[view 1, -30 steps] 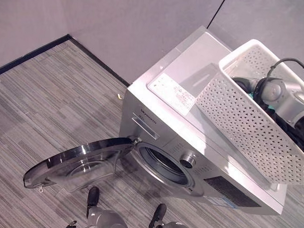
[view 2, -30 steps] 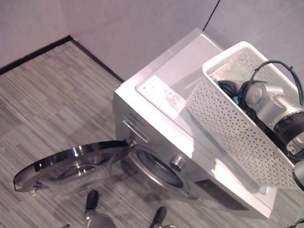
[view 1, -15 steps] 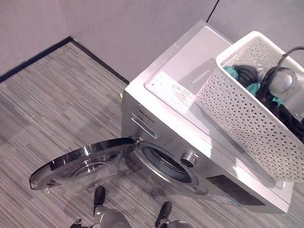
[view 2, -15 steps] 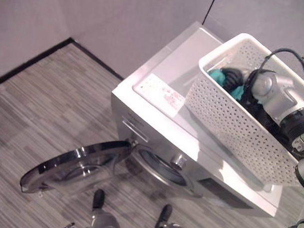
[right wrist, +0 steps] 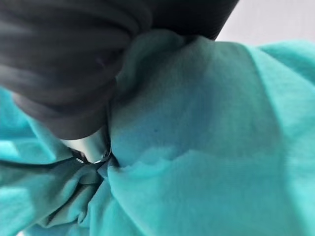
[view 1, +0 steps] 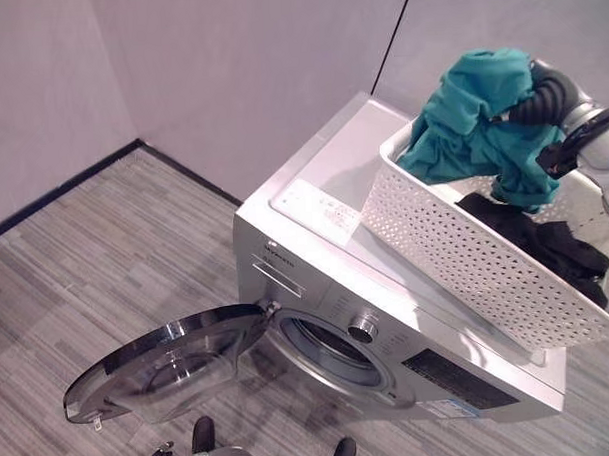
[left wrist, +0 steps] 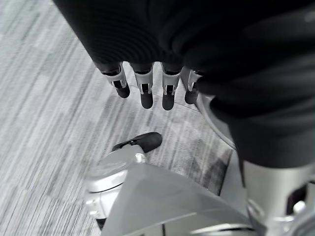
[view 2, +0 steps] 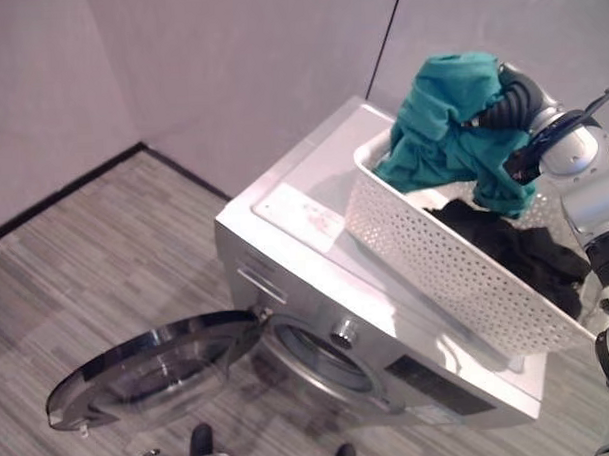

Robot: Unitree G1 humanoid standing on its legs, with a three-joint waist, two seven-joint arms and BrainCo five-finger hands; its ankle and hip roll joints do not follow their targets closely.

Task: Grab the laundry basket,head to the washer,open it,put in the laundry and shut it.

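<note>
Teal garment [view 1: 478, 122] being held bunched in right hand [view 2: 515, 101] above white basket [view 1: 465, 252] on washer [view 1: 316, 278]; door [view 1: 164, 363] hanging open at 7 o'clock. Left hand [left wrist: 147, 86] being kept relaxed, empty.

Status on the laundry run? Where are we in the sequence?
Done: basket sits on the washer, door hangs open. In hand: right hand lifts a teal garment above the basket. Left: dark laundry lies in the basket, nothing loaded, door unshut. Left hand idle.
</note>
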